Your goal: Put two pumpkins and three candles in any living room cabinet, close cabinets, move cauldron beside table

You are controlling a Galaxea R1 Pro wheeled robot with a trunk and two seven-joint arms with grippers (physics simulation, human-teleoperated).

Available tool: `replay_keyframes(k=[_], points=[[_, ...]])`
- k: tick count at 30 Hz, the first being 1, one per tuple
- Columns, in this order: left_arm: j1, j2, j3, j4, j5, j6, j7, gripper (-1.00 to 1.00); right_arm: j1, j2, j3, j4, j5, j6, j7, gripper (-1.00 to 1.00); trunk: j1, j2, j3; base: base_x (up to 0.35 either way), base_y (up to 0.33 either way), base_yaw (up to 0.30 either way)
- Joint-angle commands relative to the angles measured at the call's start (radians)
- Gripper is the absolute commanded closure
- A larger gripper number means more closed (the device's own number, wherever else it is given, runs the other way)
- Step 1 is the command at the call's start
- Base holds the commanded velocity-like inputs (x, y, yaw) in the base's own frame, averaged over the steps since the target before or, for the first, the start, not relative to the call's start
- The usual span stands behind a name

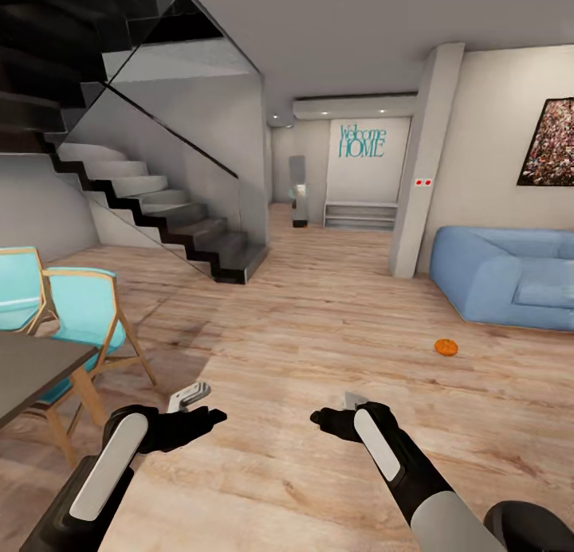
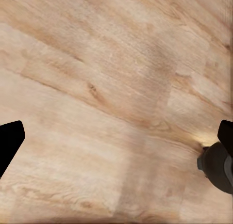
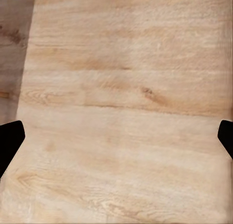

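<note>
One small orange pumpkin [image 1: 446, 346] lies on the wooden floor at the right, just in front of the blue sofa [image 1: 510, 275]. Both arms are held low in front of me, well short of the pumpkin. My left gripper [image 1: 195, 405] hangs open over bare floorboards, its dark fingertips [image 2: 9, 141] at the far edges of the left wrist view with nothing between them [image 2: 116, 141]. My right gripper [image 1: 335, 413] is open too. Plain wood planks lie between its spread fingertips [image 3: 9, 141] in the right wrist view [image 3: 116, 141].
A dark staircase [image 1: 171, 217] with a glass side rises at the left. Two turquoise chairs [image 1: 84, 309] stand by a dark dining surface [image 1: 32, 373] at the near left. A pale pillar [image 1: 422, 162] stands beside the sofa, with a hallway [image 1: 307, 209] beyond.
</note>
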State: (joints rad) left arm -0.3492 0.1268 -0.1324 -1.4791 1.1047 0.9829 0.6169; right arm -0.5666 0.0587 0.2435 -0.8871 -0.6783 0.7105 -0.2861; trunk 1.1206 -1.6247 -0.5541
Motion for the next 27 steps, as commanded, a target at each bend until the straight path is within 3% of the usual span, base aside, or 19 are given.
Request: replay_keyframes(k=[1,27], points=[[-0.001,0.001,-0.002,-0.001,0.010,0.000,0.010,-1.00,-0.001,0.000,0.002,-0.001,-0.010,0.001,-0.010,-1.00,0.000,-0.001,-0.001,0.225,0.148,-0.293],[-0.001,0.002,-0.005,-0.001,0.008,0.000,0.011,-1.00,-0.001,0.001,0.002,0.000,-0.011,0.001,-0.010,-1.00,0.000,-0.001,0.012,0.280,0.145,-0.292]])
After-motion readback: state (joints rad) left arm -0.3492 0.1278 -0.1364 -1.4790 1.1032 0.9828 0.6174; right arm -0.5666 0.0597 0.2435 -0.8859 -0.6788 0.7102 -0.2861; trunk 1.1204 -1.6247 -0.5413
